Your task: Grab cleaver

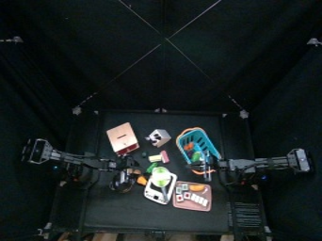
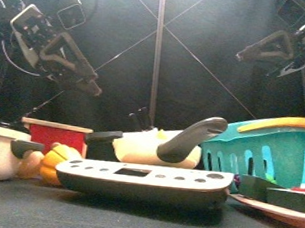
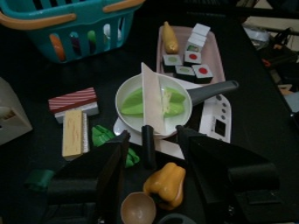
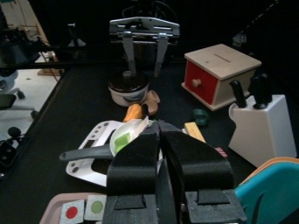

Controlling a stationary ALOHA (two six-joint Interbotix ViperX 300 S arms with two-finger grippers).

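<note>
My view from above: the back strip of the bench [image 1: 151, 120] is bare, offering clear passage. In front of that strip things crowd together: red box [image 1: 122, 137] at left, teal basket [image 1: 199, 142] at right, sushi tray [image 1: 193, 197] near the front right. The cleaver [image 3: 149, 103] lies across the pan [image 3: 158, 103], with a pepper [image 3: 165, 181] just beside my left end effector [image 3: 149, 166].
</note>
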